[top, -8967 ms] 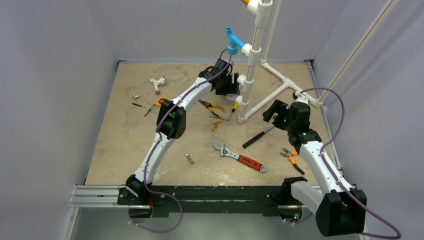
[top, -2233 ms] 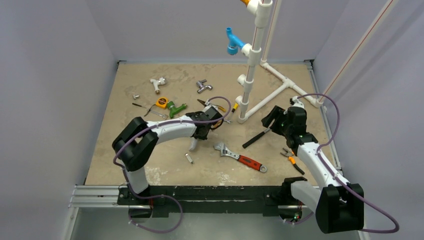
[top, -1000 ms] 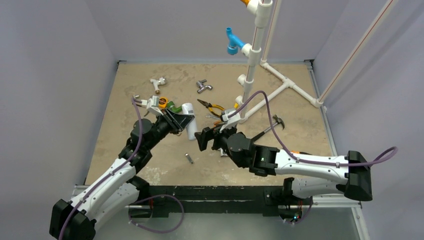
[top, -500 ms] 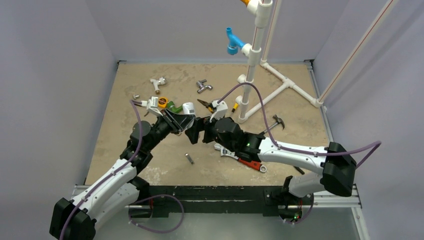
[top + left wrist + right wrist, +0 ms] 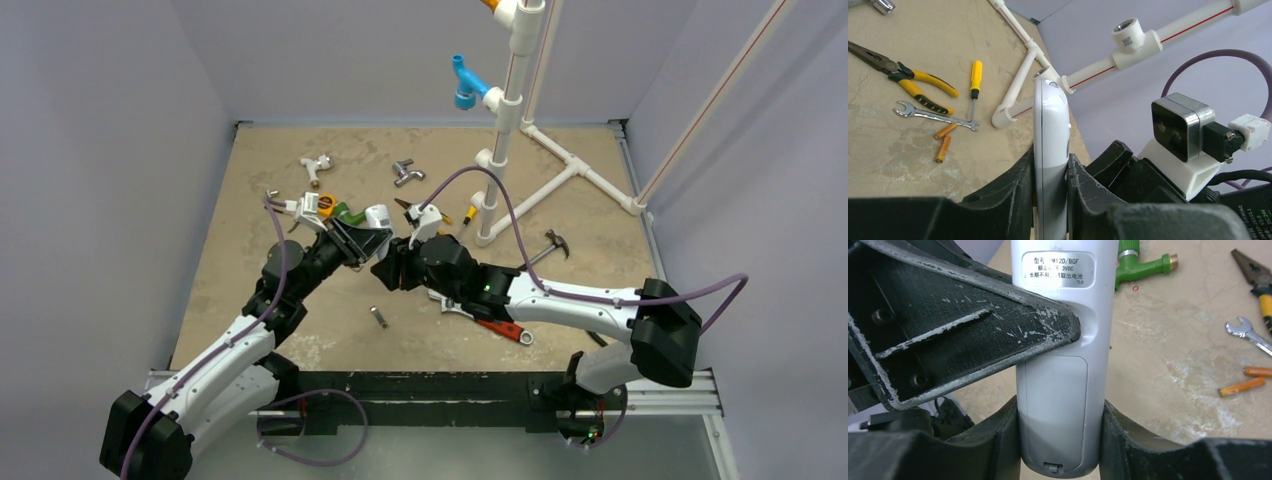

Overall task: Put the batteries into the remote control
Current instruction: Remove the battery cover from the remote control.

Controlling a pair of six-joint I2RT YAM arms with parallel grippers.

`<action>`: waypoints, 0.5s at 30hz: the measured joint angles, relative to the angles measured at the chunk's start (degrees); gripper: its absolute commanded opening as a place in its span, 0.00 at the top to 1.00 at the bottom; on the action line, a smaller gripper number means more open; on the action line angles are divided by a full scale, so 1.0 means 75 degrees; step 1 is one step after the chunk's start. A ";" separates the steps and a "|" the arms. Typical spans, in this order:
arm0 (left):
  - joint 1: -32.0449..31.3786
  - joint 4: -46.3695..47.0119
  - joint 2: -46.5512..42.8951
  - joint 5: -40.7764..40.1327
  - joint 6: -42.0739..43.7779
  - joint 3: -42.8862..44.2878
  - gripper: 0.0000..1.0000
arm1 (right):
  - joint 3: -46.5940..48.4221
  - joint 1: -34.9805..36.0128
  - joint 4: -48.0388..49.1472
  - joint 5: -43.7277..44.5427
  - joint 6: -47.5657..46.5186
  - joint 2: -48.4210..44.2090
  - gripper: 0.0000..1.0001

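left tool point(image 5: 1050, 157) and right tool point(image 5: 1060, 412) clamp the remote control point(image 5: 1063, 295), batteries point(image 5: 942, 149) outside it.

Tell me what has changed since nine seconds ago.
The left gripper picked up the remote control and lifted it. The right gripper swung left, its fingers now flanking the remote's lower end. The batteries stayed on the table.

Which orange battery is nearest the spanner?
In the left wrist view, the upper battery, by the end of the spanner; the lower battery lies farther off.
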 measured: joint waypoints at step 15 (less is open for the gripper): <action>0.0000 0.0233 0.0175 0.0256 -0.0137 0.0000 0.57 | -0.0478 -0.0032 0.0323 -0.0085 -0.1005 -0.0469 1.00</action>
